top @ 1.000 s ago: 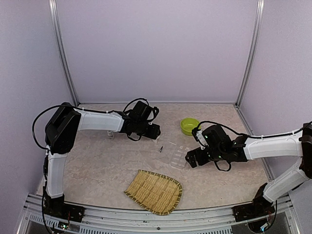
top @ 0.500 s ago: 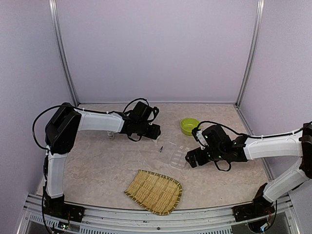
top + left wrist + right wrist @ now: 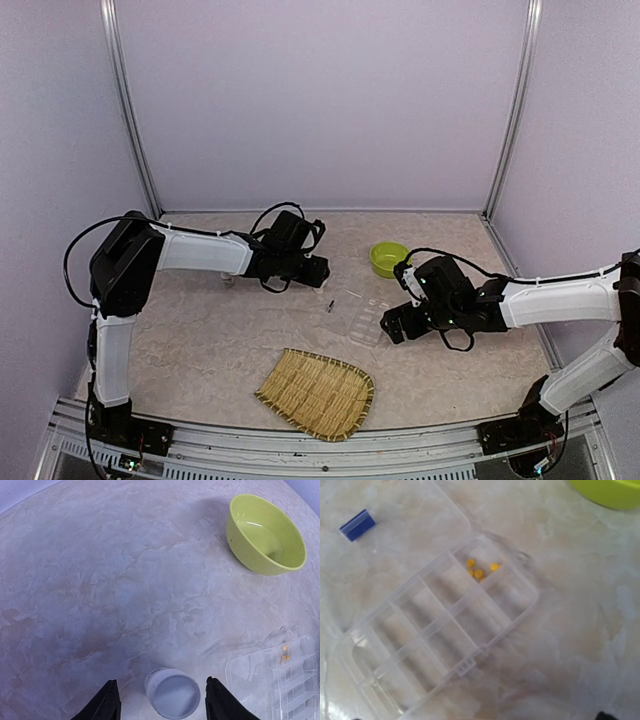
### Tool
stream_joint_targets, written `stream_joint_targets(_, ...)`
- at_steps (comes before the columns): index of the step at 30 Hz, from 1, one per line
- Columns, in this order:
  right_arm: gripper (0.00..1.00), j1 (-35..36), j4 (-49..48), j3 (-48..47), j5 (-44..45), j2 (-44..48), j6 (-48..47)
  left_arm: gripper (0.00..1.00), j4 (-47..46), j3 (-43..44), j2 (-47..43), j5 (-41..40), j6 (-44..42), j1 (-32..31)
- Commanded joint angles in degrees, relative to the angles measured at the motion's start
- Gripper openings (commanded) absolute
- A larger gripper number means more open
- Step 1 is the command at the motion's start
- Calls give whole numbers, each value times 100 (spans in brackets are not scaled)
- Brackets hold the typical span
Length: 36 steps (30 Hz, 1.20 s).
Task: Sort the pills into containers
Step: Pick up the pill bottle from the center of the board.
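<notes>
The left gripper [image 3: 312, 270] is barely shifting since a second ago, its claw standing spread around a small white cup [image 3: 172, 697] near the table's [image 3: 200, 340] middle, not pinching it. The right gripper [image 3: 390, 326] is hanging wide apart and empty beside the organiser box [image 3: 420, 615] mid-table, so the sorting is hardly advancing.

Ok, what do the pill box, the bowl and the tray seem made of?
Pill box: clear glossy plastic, likely; the table shows through it. Bowl: smooth lime-green, plastic or glazed ceramic; shiny highlight inside. Tray: matte woven bamboo or straw; pale yellow strips show.
</notes>
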<state>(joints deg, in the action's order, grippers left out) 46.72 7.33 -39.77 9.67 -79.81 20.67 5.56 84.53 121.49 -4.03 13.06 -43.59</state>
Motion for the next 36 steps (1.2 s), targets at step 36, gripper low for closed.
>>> stream_joint_targets(36,100,47,-80,-33,78,-139,30,49,286,260,126,10,-160,-88)
